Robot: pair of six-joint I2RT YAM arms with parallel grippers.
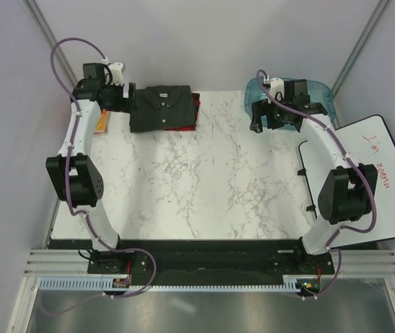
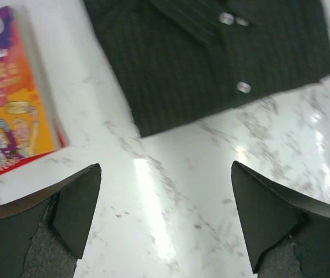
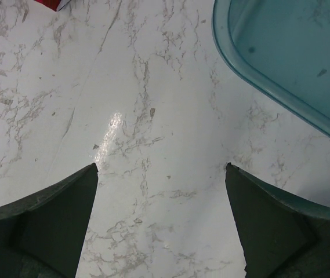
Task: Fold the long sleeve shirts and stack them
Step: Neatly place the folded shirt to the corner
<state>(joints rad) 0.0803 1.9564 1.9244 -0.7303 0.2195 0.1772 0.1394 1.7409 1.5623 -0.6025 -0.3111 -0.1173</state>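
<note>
Across the far left corner of the white marble-patterned surface [image 1: 204, 180] sits the whole of the work. Largest there is the dark charcoal pinstriped button-up shirt [image 1: 161, 107], folded into a neat rectangle with collar and button placket facing up. Under it, the red-and-black plaid flannel shirt [image 1: 196, 104] shows only as a thin strip along the right side, so the 2 shirts look folded and stacked, 1 upon the other. At the far right corner rests the translucent blue plastic tray [image 1: 318, 94], well apart from the stack. Just left of the stack lies the colourful paperback book [image 2: 14, 98], with a gap of marble between it and the charcoal shirt's edge. Smallest are the hands. The left hand [image 2: 165, 174] hovers over bare marble just beside the shirt's corner, fingers spread wide and gripping nothing. The right hand [image 3: 162, 171] hangs near the tray's rim, fingers likewise apart and empty. By my judgement the task is essentially done. At most, a little squaring of the stack and drawing both arms clear remain.
</note>
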